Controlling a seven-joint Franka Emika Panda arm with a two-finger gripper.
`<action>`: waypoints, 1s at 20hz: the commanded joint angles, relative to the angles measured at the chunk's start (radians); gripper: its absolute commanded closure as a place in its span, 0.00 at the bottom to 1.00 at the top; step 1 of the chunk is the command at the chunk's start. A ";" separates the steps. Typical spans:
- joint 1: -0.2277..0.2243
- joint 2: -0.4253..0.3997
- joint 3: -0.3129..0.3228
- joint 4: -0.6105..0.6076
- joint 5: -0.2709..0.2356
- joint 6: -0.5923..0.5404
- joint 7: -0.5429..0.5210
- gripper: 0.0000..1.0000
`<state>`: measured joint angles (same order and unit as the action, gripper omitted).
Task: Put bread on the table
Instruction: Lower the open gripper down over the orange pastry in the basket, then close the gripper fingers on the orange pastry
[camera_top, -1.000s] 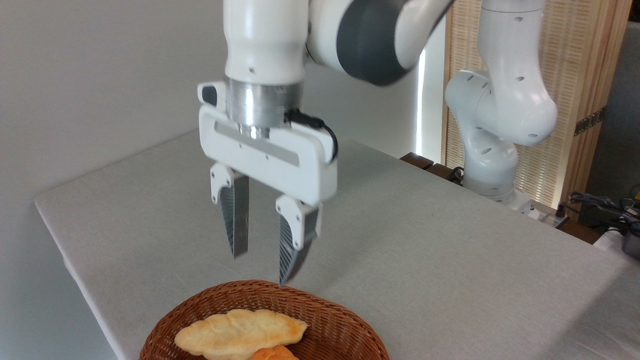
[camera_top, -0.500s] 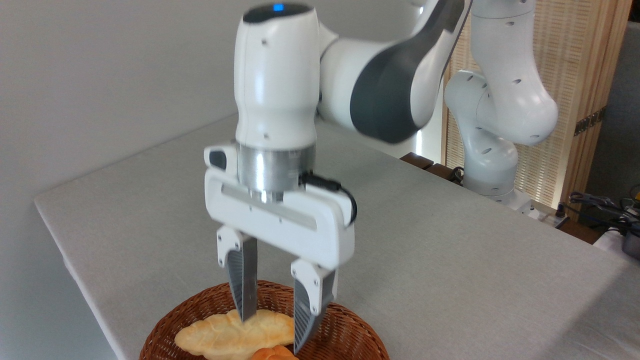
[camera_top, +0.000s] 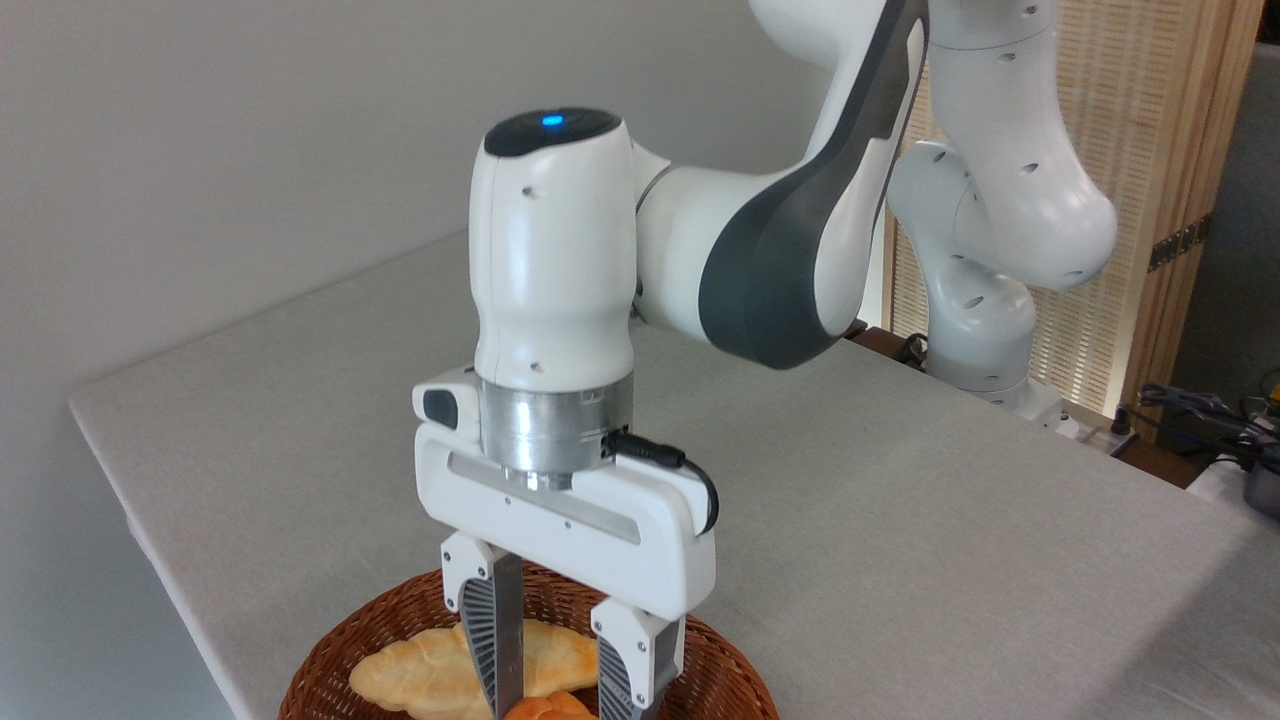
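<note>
With its jaws spread astride the bread (camera_top: 543, 707) at the basket's (camera_top: 330, 650) six o'clock, the gripper (camera_top: 560, 705) should sink squarely before pinching.

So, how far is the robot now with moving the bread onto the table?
Nothing is finished yet. The bread lies in the wicker basket, next to the pale loaf. In hand: the claw is open and reaches into the basket, its fingers on either side of the bread; whether they touch it cannot be told. Left: closing, lifting, and setting the bread on the table.
</note>
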<state>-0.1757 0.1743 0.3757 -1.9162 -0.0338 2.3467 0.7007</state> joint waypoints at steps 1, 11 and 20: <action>-0.001 0.016 0.005 0.006 0.003 0.019 0.017 0.00; -0.001 0.033 0.003 0.006 0.003 0.017 0.063 0.69; -0.002 0.027 0.003 0.008 0.002 0.019 0.066 0.67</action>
<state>-0.1762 0.1990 0.3751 -1.9135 -0.0337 2.3493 0.7479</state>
